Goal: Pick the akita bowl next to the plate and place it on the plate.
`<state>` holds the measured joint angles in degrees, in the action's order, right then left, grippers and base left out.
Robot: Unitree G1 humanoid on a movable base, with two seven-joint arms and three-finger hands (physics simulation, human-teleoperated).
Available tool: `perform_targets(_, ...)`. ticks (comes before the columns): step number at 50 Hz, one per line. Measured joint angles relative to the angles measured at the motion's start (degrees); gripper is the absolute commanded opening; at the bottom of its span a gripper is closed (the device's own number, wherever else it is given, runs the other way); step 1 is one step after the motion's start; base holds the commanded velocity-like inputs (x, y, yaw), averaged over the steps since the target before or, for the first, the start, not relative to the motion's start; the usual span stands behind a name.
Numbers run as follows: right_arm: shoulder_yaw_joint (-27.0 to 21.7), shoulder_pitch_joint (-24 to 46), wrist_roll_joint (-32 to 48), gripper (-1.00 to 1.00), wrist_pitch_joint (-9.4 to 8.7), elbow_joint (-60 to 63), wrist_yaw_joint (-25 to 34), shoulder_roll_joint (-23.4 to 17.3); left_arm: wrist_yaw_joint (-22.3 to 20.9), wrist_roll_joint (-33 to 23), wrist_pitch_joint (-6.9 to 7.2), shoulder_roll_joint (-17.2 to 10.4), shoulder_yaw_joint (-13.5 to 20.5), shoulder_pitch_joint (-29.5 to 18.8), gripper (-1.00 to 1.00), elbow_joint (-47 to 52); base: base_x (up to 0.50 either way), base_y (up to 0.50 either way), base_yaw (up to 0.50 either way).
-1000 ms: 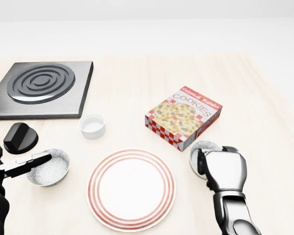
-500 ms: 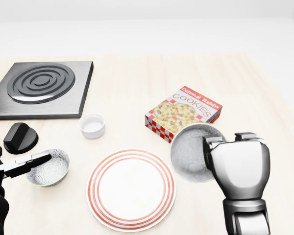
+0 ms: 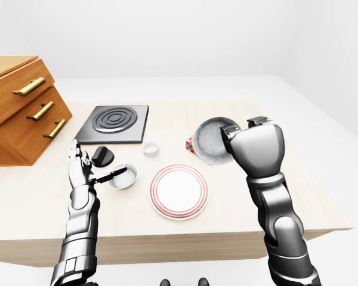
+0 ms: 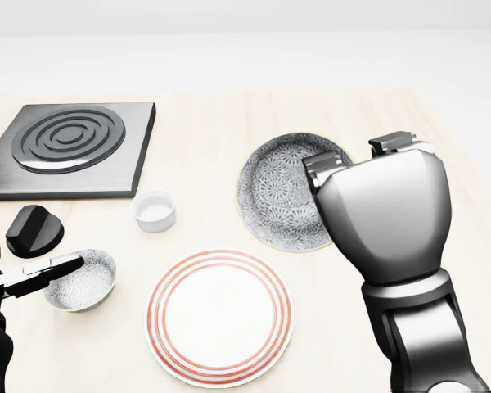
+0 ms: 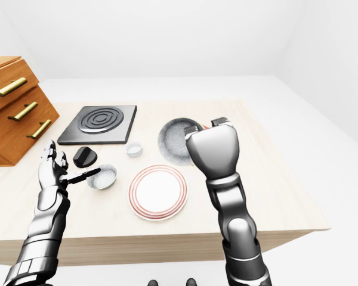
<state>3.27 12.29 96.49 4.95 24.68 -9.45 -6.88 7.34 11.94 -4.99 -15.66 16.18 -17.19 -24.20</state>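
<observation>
A white ramekin (image 4: 155,210) stands just beside the black hotplate (image 4: 69,147).

In the head view, a speckled grey bowl (image 4: 82,283) is set left of a red-ringed round plate (image 4: 219,318). A small white ramekin (image 4: 154,210) is set above them.

Grey patterned akita bowl (image 4: 282,192) hangs tilted beside red-ringed plate (image 4: 220,318).

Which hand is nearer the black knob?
Left. The left hand is just beside the knob, at its left in the left-eye view; the right hand is far to the knob's right, gripping a bowl.
</observation>
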Motion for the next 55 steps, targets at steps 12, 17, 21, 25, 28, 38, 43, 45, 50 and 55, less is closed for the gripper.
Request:
perform_targets(12, 3.7, 4.6, 0.1, -1.0, 0.05, -9.0, 6.8, 2.6, 0.2, 0.1, 0.54, 0.1, 0.1, 0.3, 1.0, 1.0, 0.0, 0.0, 0.0)
perform_targets(17, 5.2, 6.5, 0.3, -1.0, 0.05, -15.2, 7.9, 3.5, 0.2, 0.1, 0.66, 0.1, 0.2, 0.4, 1.0, 1.3, 0.0, 0.0, 0.0)
perform_targets(21, 6.1, 8.0, 0.5, -1.0, 0.05, -20.5, 8.1, 4.0, 0.2, 0.1, 0.55, 0.1, 0.2, 0.3, 1.0, 1.1, 0.0, 0.0, 0.0)
perform_targets(25, 6.8, 9.0, -0.1, -1.0, 0.05, -25.1, 8.6, 4.4, 0.2, 0.1, 0.43, 0.1, 0.1, 0.2, 1.0, 0.9, 0.0, 0.0, 0.0)
perform_targets(28, 7.3, 9.5, -0.9, -1.0, 0.05, -27.8, 9.5, 4.8, 0.2, 0.1, 0.51, 0.1, 0.1, 0.2, 1.0, 0.9, 0.0, 0.0, 0.0)
perform_targets(38, 8.1, 10.5, -4.2, -1.0, 0.05, -33.0, 12.8, 5.8, 0.3, 0.0, 0.88, 0.1, 0.1, 0.3, 1.0, 1.5, 0.0, 0.0, 0.0)
perform_targets(43, 8.0, 11.0, -6.5, -1.0, 0.05, -34.4, 14.1, 6.0, 0.3, -0.1, 0.99, 0.1, 0.1, 0.4, 1.0, 1.7, 0.0, 0.0, 0.0)
perform_targets(45, 7.8, 11.2, -7.5, -1.0, 0.05, -35.1, 14.2, 6.1, 0.3, -0.2, 0.9, 0.1, 0.1, 0.4, 1.0, 1.6, 0.0, 0.0, 0.0)
perform_targets(50, 7.6, 11.6, -9.7, -1.0, 0.05, -36.6, 13.9, 6.2, 0.3, -0.2, 0.84, 0.1, 0.1, 0.5, 1.0, 1.7, 0.0, 0.0, 0.0)
perform_targets(55, 7.3, 12.2, -12.2, -1.0, 0.05, -38.1, 12.3, 6.6, 0.3, -0.3, 1.04, 0.2, 0.1, 0.6, 1.0, 2.1, 0.0, 0.0, 0.0)
